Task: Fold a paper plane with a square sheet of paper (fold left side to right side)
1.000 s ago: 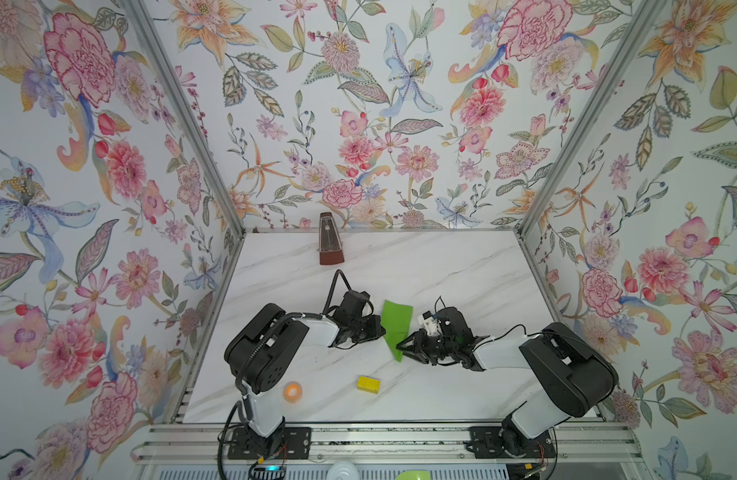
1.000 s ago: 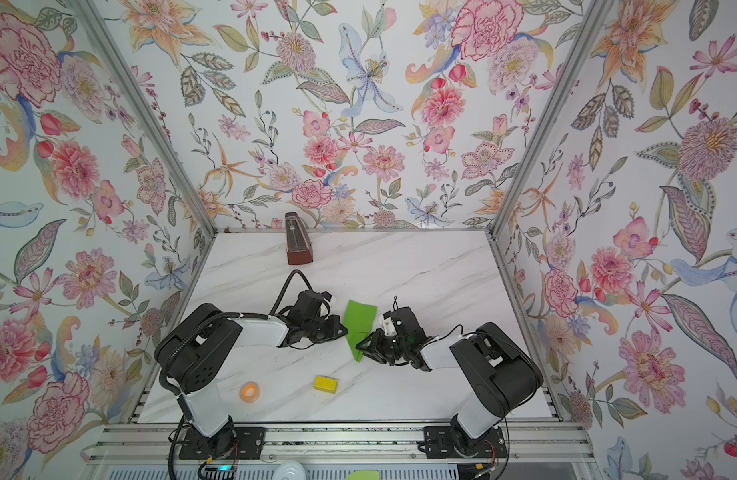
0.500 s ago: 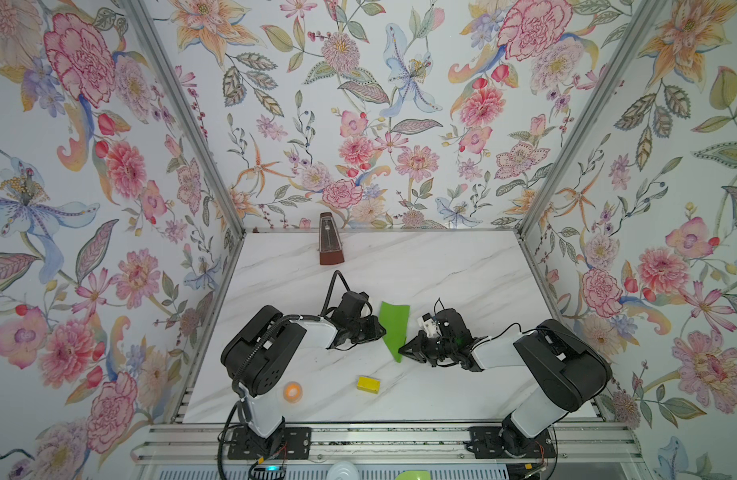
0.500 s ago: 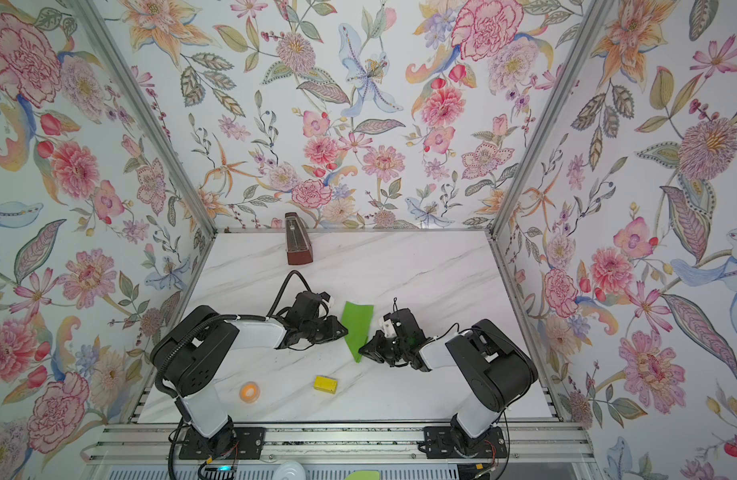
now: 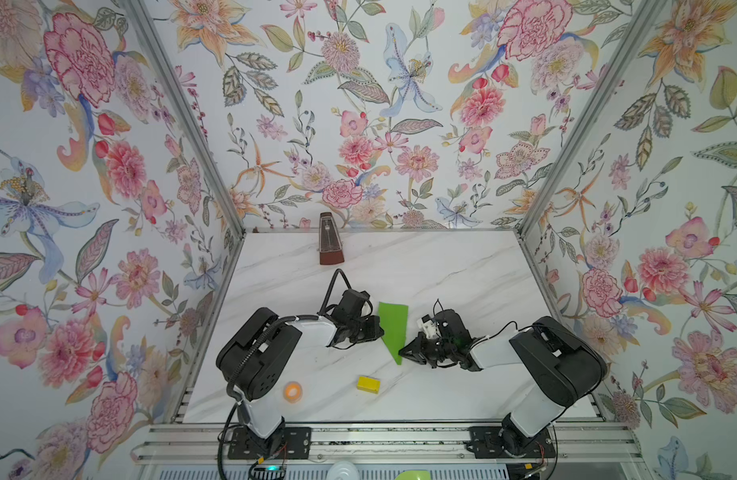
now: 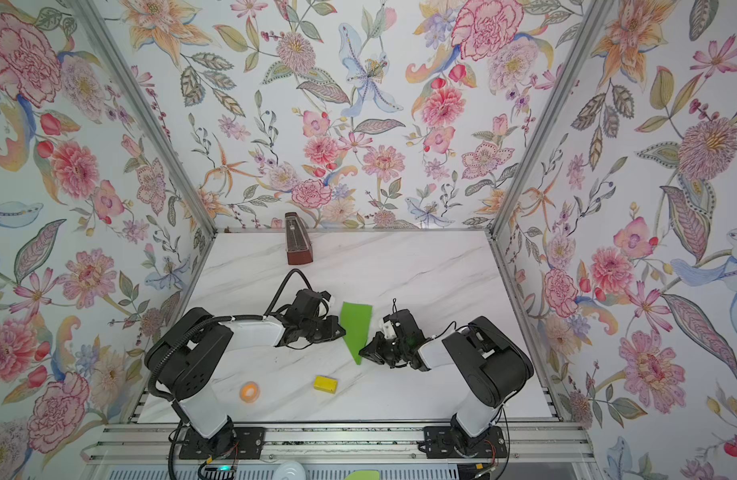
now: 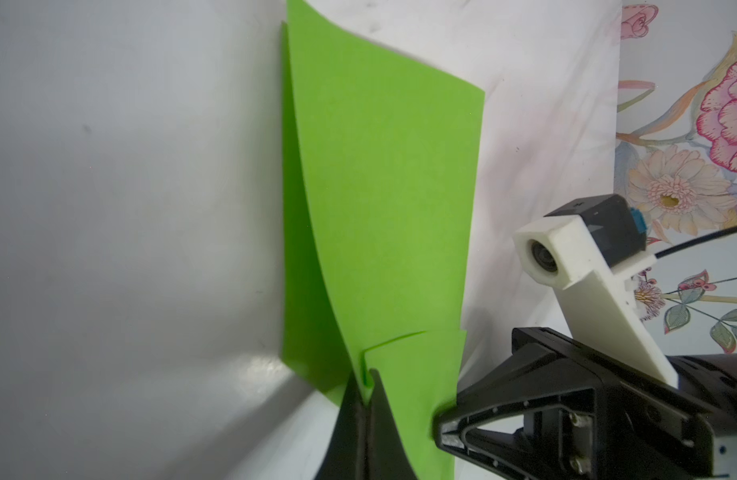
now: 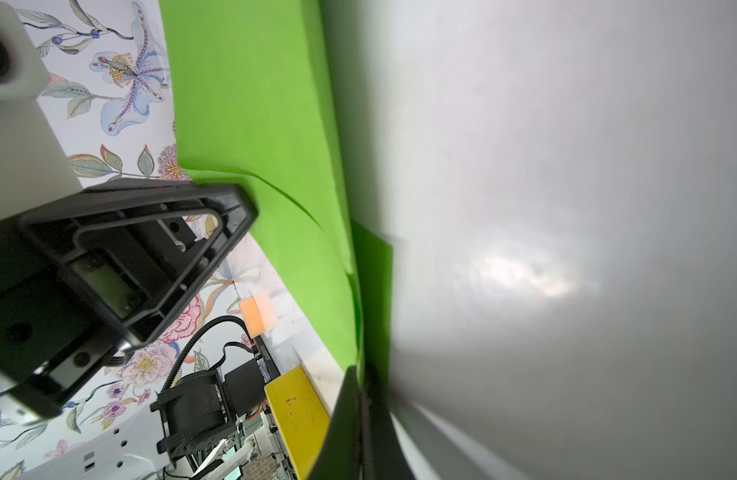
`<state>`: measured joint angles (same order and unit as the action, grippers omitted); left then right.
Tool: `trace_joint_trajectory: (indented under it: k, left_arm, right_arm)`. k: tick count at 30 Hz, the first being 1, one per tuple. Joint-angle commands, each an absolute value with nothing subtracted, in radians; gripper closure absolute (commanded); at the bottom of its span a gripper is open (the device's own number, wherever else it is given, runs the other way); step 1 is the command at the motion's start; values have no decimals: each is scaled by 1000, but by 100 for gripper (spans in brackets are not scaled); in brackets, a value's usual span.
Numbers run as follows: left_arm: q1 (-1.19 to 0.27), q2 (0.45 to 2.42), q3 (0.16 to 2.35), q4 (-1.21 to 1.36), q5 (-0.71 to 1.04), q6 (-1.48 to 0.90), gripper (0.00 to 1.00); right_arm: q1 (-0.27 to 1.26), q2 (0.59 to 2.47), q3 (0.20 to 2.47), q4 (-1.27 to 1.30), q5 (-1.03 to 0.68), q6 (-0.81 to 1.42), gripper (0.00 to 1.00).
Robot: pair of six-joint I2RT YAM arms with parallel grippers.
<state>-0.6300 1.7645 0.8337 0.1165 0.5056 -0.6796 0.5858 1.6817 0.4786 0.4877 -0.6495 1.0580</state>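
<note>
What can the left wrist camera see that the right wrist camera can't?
Only the left wrist view shows the right arm's white camera, with its round lens. Only the right wrist view shows the yellow block and a blurry orange thing. Both show the folded green paper, the left hand and the right hand shut on it, the white table and the flowery wall.
</note>
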Motion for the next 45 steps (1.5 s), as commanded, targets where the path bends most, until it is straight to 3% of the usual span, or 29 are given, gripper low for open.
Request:
trace_joint_trajectory:
  k: [1,15,45]
  left_arm:
    - [-643,1723,896,-27,448,-606,98]
    - [-736,1828,1161,-360,340,-517,100]
    - [-749,2012,1301,-351,367,-506,100]
  right_arm:
    - [580,1708,495,430,-651,1010,100]
    - [597,1747,552,340,-670,937,100]
    - [609,1786,558,331,-694,910,100]
